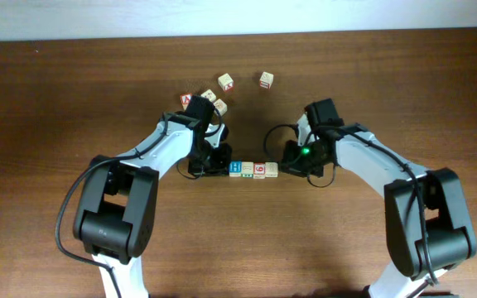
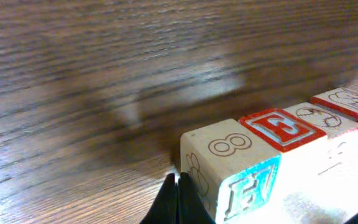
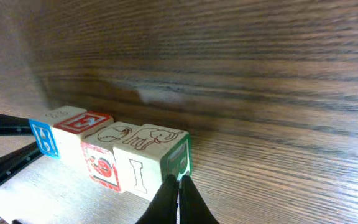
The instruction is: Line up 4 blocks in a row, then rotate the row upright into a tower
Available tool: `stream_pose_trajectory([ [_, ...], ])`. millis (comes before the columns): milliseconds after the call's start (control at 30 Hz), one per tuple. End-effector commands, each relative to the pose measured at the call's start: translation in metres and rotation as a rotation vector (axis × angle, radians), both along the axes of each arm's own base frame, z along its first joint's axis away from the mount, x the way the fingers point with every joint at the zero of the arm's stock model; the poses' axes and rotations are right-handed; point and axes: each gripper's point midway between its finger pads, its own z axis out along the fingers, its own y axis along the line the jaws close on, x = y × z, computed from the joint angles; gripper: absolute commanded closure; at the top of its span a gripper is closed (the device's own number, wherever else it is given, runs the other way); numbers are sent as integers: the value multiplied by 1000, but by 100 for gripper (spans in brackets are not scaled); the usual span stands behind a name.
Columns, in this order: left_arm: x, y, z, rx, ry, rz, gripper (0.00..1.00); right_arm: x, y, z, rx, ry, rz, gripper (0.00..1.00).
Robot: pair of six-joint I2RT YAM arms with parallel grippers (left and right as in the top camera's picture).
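Closed left end effector (image 2: 175, 200) touches the blocks (image 1: 253, 170)

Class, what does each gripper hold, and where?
Nothing is gripped: the left gripper and right gripper are shut, tips against opposite ends of the block row.

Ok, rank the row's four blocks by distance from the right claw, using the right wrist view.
1. Elephant-topped block, at the right claw.
2. Red "6" block, next along.
3. Red-topped block, third along.
4. Blue-faced block, far end.
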Motion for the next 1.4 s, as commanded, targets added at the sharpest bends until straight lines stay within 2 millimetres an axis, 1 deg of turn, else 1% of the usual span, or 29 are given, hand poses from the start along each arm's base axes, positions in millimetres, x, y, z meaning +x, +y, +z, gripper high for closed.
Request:
stream_pose_trajectory([
  [0, 5, -4, 3, -15, -19, -18, 100, -3, 2, -2, 15, 8, 19, 95],
  [67, 5, -4, 3, -11, -20, -18, 100, -4, 1, -3, 11, 13, 18, 95],
  [133, 7, 2, 1, 14, -26, -9, 100, -6, -3, -5, -14, 24, 4, 95],
  [200, 15, 12, 0, 52, -47, 7, 100, -5, -5, -6, -23, 24, -5, 95],
  [333, 21, 18, 1, 49, -80, -26, 100, -5, -5, -6, -23, 24, -4, 95],
  [400, 24, 10, 8, -3, -113, -93, 100, -4, -5, -6, -23, 17, 4, 95],
  [433, 20, -1, 13, -76, -120, -143, 100, -4, -4, -5, -20, 16, 7, 95],
  [467, 18, -7, 17, -122, -121, -167, 100, -4, -4, -5, -20, 16, 7, 95],
  [500, 18, -10, 19, -136, -124, -169, 100, -4, -4, -5, -20, 16, 7, 95],
  [533, 19, -9, 18, -134, -124, -165, 100, -4, -4, -5, -20, 16, 7, 95],
  [600, 22, -2, 17, -114, -93, -87, 100, -4, -4, -6, -20, 16, 7, 95],
  [700, 22, 4, 16, -110, -63, -38, 100, -4, -4, -6, -20, 16, 7, 95],
  [800, 20, 2, 17, -118, -51, -37, 100, -4, -4, -6, -20, 16, 7, 95],
  [900, 18, 3, 14, -110, -22, 11, 100, -4, -4, -5, -20, 15, 7, 95],
  [1033, 16, -4, 10, -117, -35, -2, 100, -4, -4, -6, -21, 15, 6, 95],
  [1133, 15, -4, 11, -119, -30, -3, 100, -4, -5, -6, -23, 15, 6, 95],
  [1233, 7, -3, 9, -107, -9, -29, 100, -4, -5, -6, -24, 15, 6, 95],
  [1367, 7, -3, 9, -106, -9, -29, 100, -4, -5, -6, -24, 15, 6, 95],
])
